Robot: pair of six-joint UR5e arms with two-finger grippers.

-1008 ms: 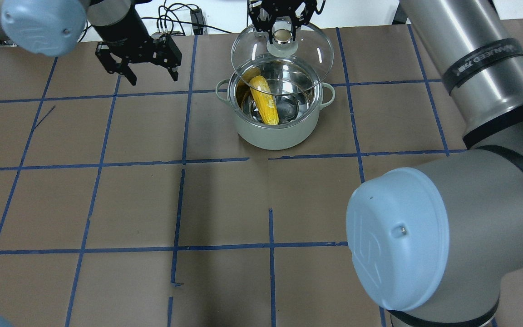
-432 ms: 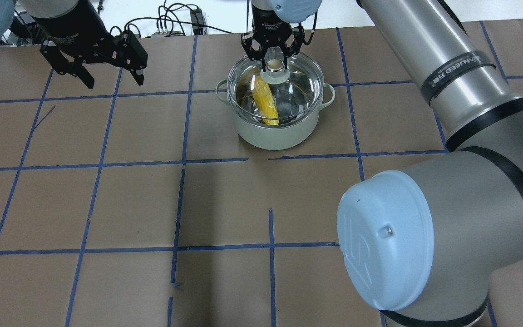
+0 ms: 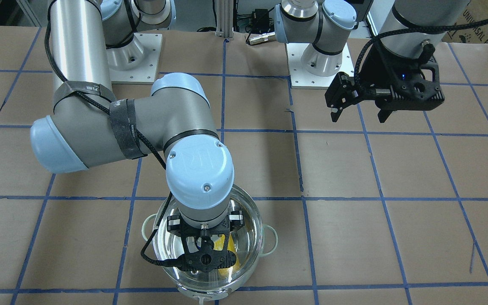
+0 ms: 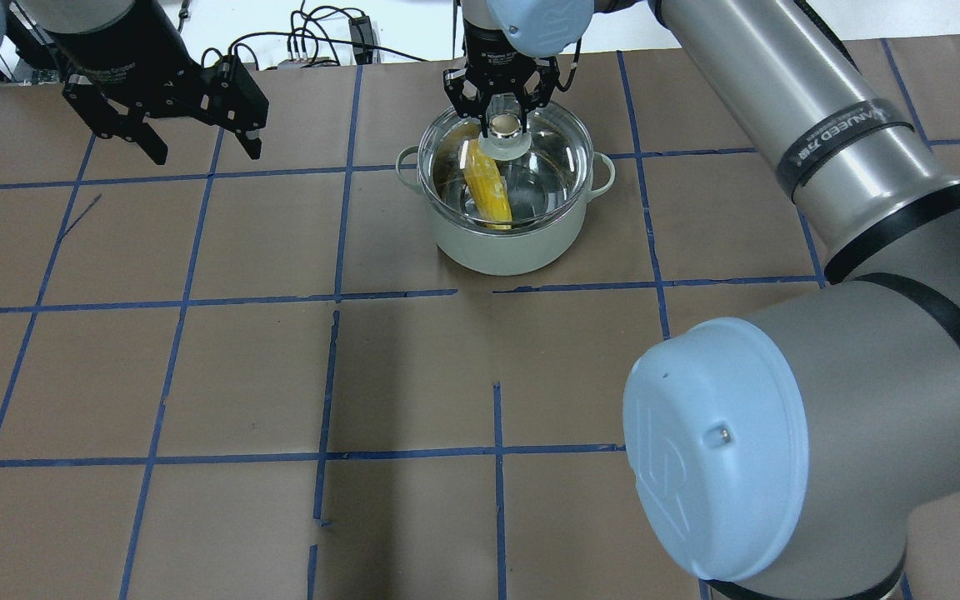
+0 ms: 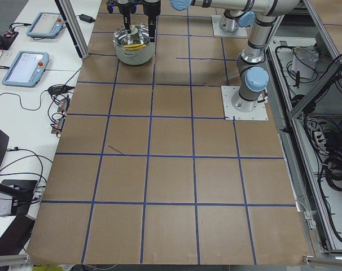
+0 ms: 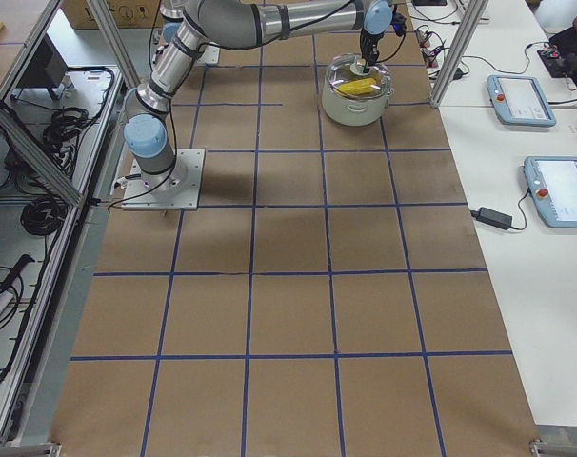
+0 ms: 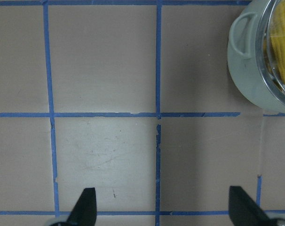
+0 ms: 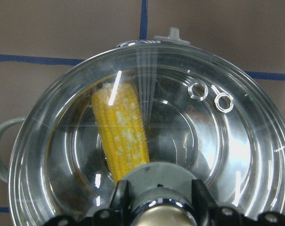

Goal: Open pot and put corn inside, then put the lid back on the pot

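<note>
Lowered the lid (image 4: 559, 150) from its tilted hover onto the pot (image 4: 505, 250) within the last second; carried the left hand (image 4: 205, 152) farther left. Overhead: shows the right hand (image 4: 506, 125) clamped on the lid at its centre, corn (image 4: 488, 192) lying inside, left hand's fingers apart above the counter (image 4: 413, 375). Right wrist: shows corn slanted beneath the glass. Left wrist: catches the pot's edge, upper right.

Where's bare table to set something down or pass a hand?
Free: the table squares between the pot and the open left gripper, and the rows on the robot's side of them. Crowded: the pot, right gripper clamped on the lid, its arm stretched overhead.
</note>
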